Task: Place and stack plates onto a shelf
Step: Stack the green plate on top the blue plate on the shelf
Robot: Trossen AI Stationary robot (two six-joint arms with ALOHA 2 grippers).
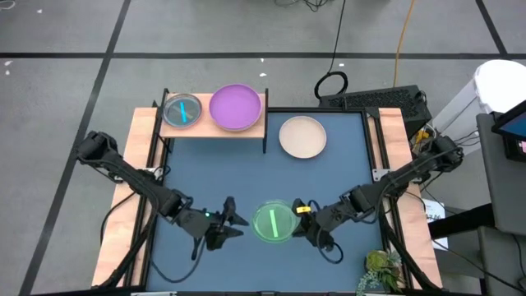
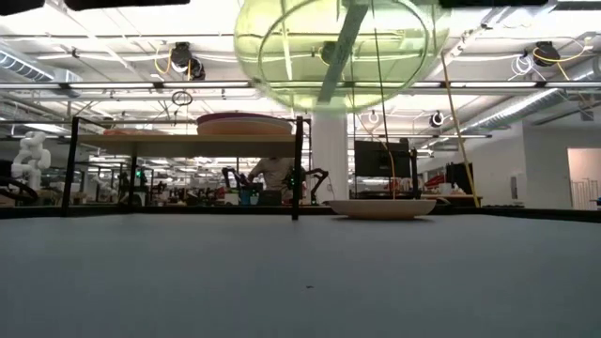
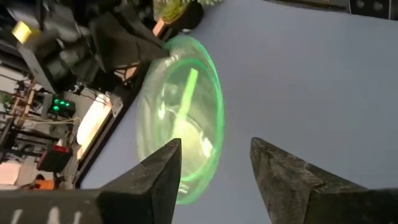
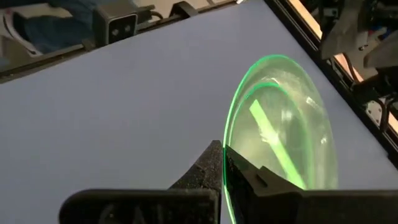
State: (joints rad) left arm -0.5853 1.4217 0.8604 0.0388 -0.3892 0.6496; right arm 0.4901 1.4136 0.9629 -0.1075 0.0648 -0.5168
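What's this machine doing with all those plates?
The right gripper is pinching the rim of a green plate, holding it up above the blue table. The left gripper hangs open beside it. A cyan plate and a purple plate sit on the shelf; a cream plate waits on the table.

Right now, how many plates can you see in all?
4. A cyan plate and a purple plate sit on the shelf; a cream plate lies on the table; the right gripper holds a green plate. Others may be hidden.
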